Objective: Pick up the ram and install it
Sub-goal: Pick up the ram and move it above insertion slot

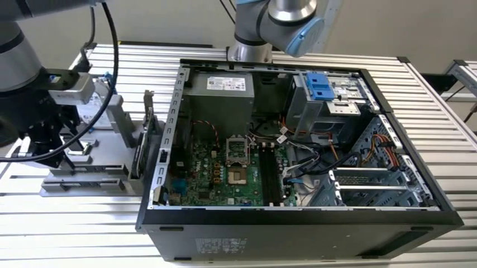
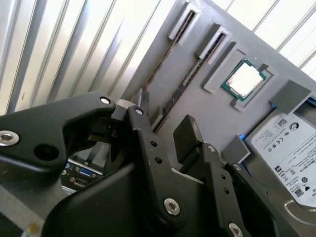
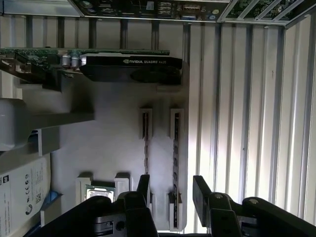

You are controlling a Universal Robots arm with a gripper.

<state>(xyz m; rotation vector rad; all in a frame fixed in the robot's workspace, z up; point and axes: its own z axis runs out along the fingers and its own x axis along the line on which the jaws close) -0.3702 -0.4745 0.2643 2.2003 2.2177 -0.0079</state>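
1. In the exterior view, your black tool (image 1: 51, 159) hangs low over the grey moulded holder tray (image 1: 82, 187). The tray rests on the slatted metal desk (image 1: 75, 234), at the exterior view's left. The open black computer case (image 1: 298, 223) lies just beside the tray, toward the exterior view's right. Its green motherboard (image 1: 216, 173) faces up.

2. In the first wrist view, your tool is released: its two black fingers (image 3: 200, 190) stand apart with nothing clamped.
   - The ram (image 3: 176, 148), a long, narrow dark green circuit-board stick, stands on edge in its slot in the tray.
   - Its near end runs into the gap between the fingers. You cannot tell whether either finger touches it.
   - A second green memory stick (image 3: 145, 133) stands parallel in the neighbouring slot, in line with one finger and not inside the gap.
   - A black-shrouded graphics card (image 3: 131, 69) stands on edge across the tray's far end.
   - A square silver processor chip (image 3: 101, 193) sits in its own pocket beside the sticks, with a silver hard drive with a white label (image 3: 19, 192) beyond it.

3. In the second wrist view, the ram (image 2: 192, 75) leads down its slot toward the open gap between the fingers (image 2: 187, 133). The second green memory stick (image 2: 169, 49) lies alongside. The processor chip (image 2: 244, 79) and the hard drive (image 2: 291, 153) sit on the ram's other side.
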